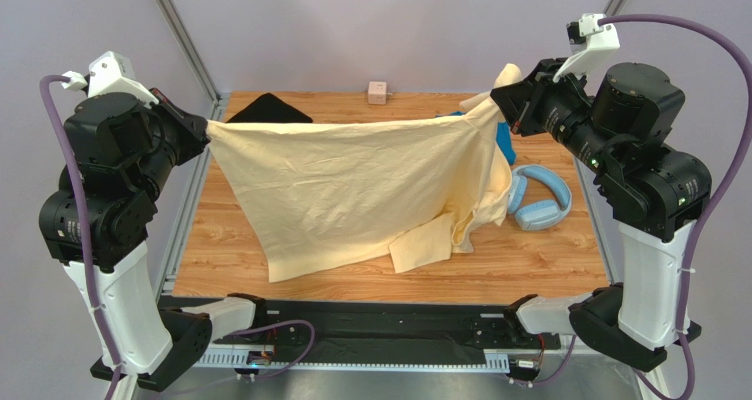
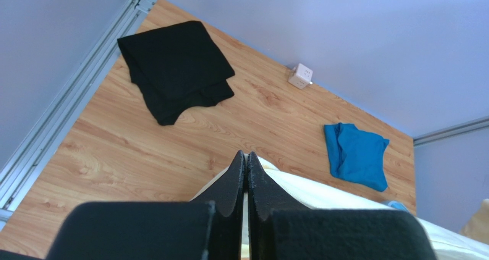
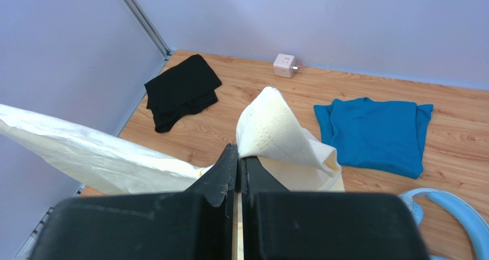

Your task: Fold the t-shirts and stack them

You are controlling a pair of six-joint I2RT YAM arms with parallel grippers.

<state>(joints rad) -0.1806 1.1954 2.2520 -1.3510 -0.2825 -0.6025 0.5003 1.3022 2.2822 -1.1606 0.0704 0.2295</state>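
The wooden table point(image 1: 547, 259) lies in front of me. Over most of its middle hangs the pale cream-yellow shirt point(image 1: 353, 188), stretched like a sheet between my two hands, its top edge lifted and its lower part draping down to the boards at about 6 o'clock. My left gripper point(image 1: 205, 131), out at 9 o'clock, has its jaws pressed together on one upper corner of that shirt. My right gripper point(image 1: 499, 105), at about 2 o'clock, is clamped just as tightly on the other corner, with a flap of cloth standing up above the fingers.

The black shirt point(image 2: 175, 65) lies folded on the table at 11 o'clock. The teal shirt point(image 3: 373, 131) lies folded at 1 o'clock, partly hidden behind the cream cloth from above. The light-blue headphones point(image 1: 537, 202) sit at 3 o'clock. The small pink cube point(image 1: 378, 92) rests at 12 o'clock against the back wall.
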